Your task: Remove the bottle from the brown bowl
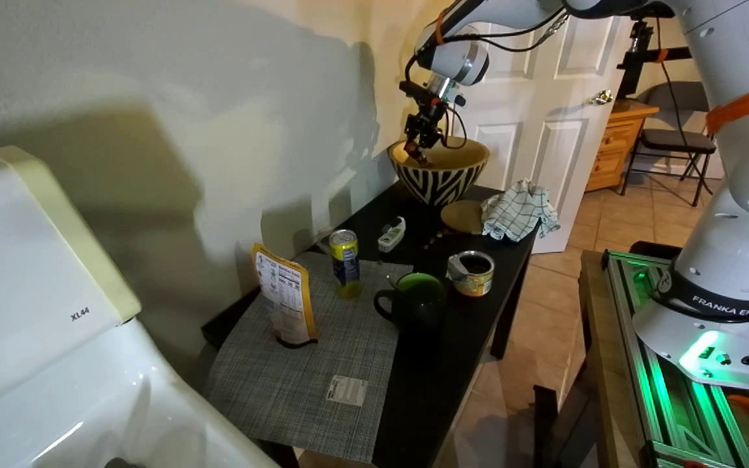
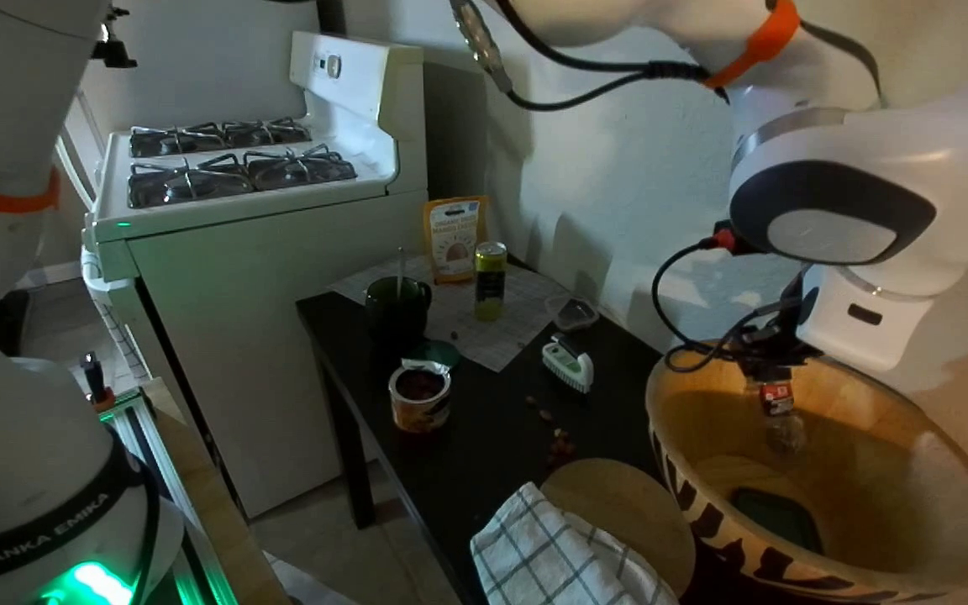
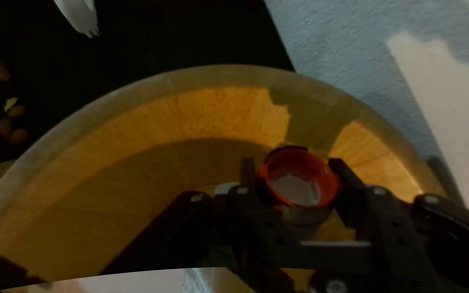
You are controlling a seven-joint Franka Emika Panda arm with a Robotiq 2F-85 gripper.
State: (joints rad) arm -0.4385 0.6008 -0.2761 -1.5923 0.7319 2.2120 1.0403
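Observation:
The brown bowl [image 1: 439, 186] stands at the table's far end, with dark stripes outside. Its tan inside wall also shows in an exterior view [image 2: 896, 496] and in the wrist view [image 3: 108, 195]. My gripper [image 2: 774, 380] points down inside the bowl's mouth. It is shut on a small clear bottle [image 2: 785, 433] with a red top part. The bottle hangs below the fingers, apparently above the bowl's floor. In the wrist view the bottle's red ring [image 3: 328, 179] sits between both fingertips [image 3: 293, 169]. In an exterior view the gripper [image 1: 417, 153] largely hides the bottle.
A dark green flat object [image 2: 776, 517] lies on the bowl's floor. Beside the bowl are a round board [image 2: 618, 512], a checked cloth [image 2: 551, 555] and scattered nuts [image 2: 560, 445]. A brush [image 2: 568, 365], open can [image 2: 419, 403], mug [image 2: 397, 307], drink can [image 2: 490, 281] and pouch [image 2: 455, 239] stand farther along.

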